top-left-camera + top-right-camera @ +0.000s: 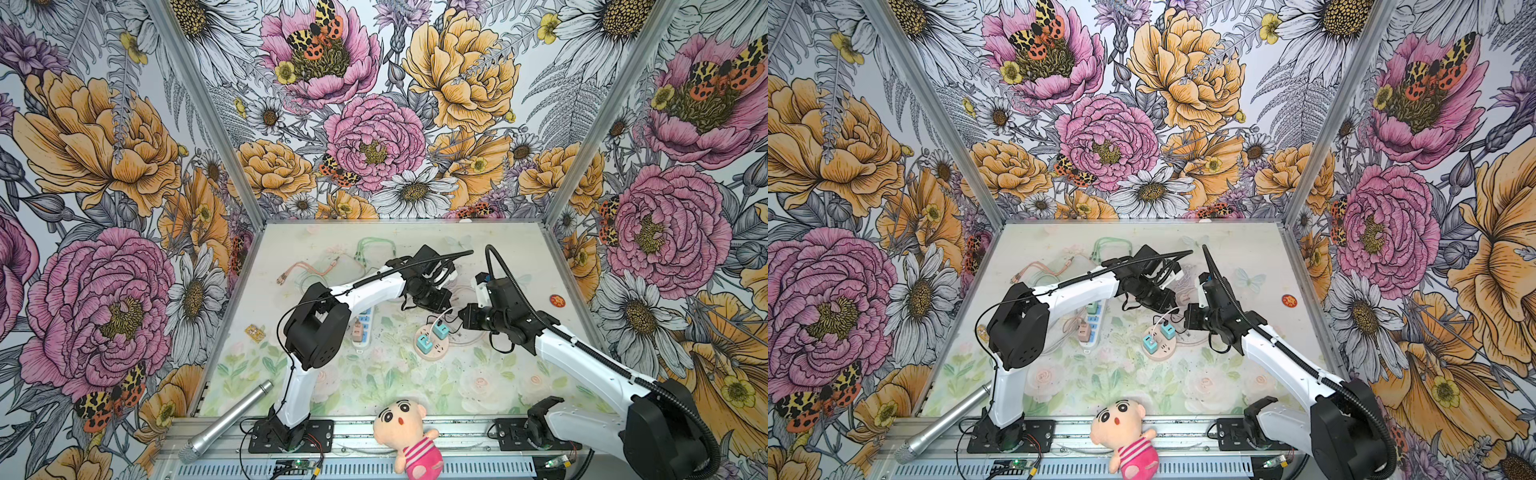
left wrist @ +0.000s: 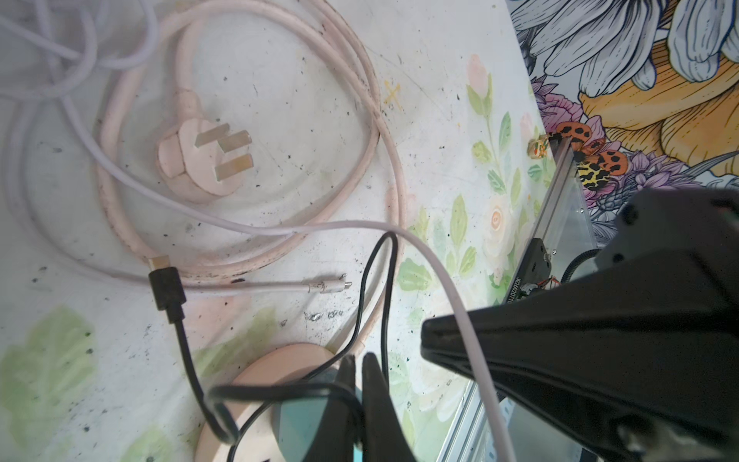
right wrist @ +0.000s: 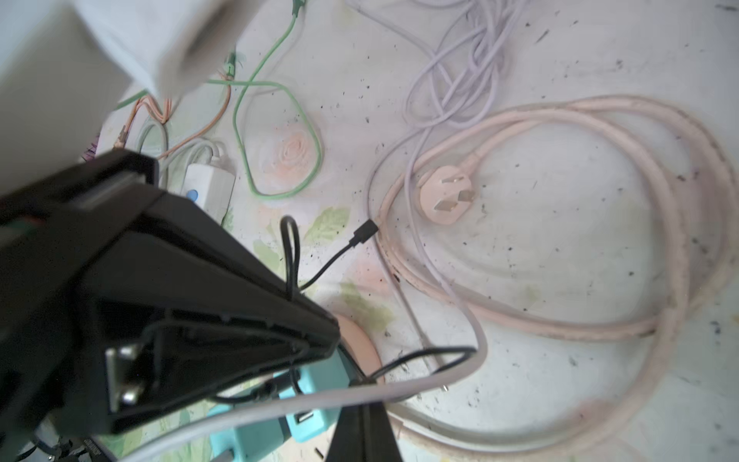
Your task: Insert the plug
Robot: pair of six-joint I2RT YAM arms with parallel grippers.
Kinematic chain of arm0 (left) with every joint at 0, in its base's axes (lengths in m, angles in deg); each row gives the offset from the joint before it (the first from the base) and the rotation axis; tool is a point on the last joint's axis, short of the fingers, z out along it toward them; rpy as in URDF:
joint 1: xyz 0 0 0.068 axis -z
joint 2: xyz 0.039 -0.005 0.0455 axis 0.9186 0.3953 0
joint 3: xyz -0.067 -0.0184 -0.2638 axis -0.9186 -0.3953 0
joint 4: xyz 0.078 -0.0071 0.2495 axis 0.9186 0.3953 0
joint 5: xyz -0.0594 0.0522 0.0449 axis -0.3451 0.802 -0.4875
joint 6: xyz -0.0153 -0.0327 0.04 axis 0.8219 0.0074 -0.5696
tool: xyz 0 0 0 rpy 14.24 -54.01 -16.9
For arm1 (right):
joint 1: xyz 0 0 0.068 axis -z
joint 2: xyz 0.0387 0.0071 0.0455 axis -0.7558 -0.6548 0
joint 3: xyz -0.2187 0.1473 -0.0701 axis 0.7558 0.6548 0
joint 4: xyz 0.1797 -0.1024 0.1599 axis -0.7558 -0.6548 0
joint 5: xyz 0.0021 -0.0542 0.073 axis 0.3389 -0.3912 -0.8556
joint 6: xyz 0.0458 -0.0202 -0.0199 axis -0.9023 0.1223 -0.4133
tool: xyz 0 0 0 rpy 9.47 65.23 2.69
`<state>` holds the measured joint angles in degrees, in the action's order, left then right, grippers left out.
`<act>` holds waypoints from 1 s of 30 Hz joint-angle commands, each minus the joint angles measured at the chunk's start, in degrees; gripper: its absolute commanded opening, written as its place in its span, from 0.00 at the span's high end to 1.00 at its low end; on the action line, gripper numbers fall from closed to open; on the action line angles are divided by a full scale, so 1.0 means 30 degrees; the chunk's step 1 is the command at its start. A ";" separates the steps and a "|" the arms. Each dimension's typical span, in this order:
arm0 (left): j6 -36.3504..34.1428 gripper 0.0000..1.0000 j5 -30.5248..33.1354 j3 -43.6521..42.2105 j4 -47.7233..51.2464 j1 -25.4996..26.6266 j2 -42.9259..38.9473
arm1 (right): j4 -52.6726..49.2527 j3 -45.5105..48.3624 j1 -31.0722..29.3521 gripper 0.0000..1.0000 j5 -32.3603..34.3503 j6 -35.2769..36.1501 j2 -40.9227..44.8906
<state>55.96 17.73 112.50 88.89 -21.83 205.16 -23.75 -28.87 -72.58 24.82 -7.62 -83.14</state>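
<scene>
Two teal chargers (image 1: 424, 344) (image 3: 316, 424) stand in a round pink socket base (image 1: 432, 355) (image 2: 280, 368). My left gripper (image 2: 358, 358) (image 3: 336, 332) is shut on a black cable just above them. The cable's black plug (image 3: 272, 390) points at a charger, and its free end (image 2: 166, 288) lies on the table. My right gripper (image 3: 364, 406) (image 2: 424, 344) is shut beside the base. A lilac cable (image 2: 452, 288) drapes across its fingers, and I cannot tell if it is pinched.
A pink three-pin plug (image 2: 204, 160) and its coiled cord lie behind the base. A white power strip (image 1: 365, 328) lies under the left arm. Green and orange cables (image 1: 374, 249) sit at the back, a red disc (image 1: 557, 300) right, a microphone (image 1: 226, 419) and doll (image 1: 409, 436) in front.
</scene>
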 commanded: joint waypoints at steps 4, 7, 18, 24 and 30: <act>-0.0316 0.92 -0.1464 -0.0579 -0.0837 0.0182 -0.0481 | 0.3418 -0.1013 0.0450 0.96 0.1274 0.0046 -0.2093; 0.0255 0.92 -0.2337 -0.0950 -0.1840 0.0070 -0.0530 | 0.4241 -0.1732 0.0696 0.96 0.0910 0.0179 -0.3126; 0.3021 0.86 -0.4793 -0.1613 -0.7080 -0.0104 0.0023 | 0.4931 -0.4385 0.0914 0.96 -0.0749 0.0856 -0.5417; 0.4477 0.77 -0.5877 -0.1469 -0.9274 -0.0260 0.1059 | 0.3745 -0.4109 0.1380 0.81 -0.2225 0.1494 -0.5252; 0.4897 0.77 -0.5453 -0.1388 -0.9854 -0.0508 0.1504 | 0.1842 -0.2336 0.1727 0.67 -0.1700 0.1837 -0.2271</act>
<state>69.20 2.67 108.22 64.87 -23.01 209.67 -15.16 -37.94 -66.92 21.78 -3.51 -95.05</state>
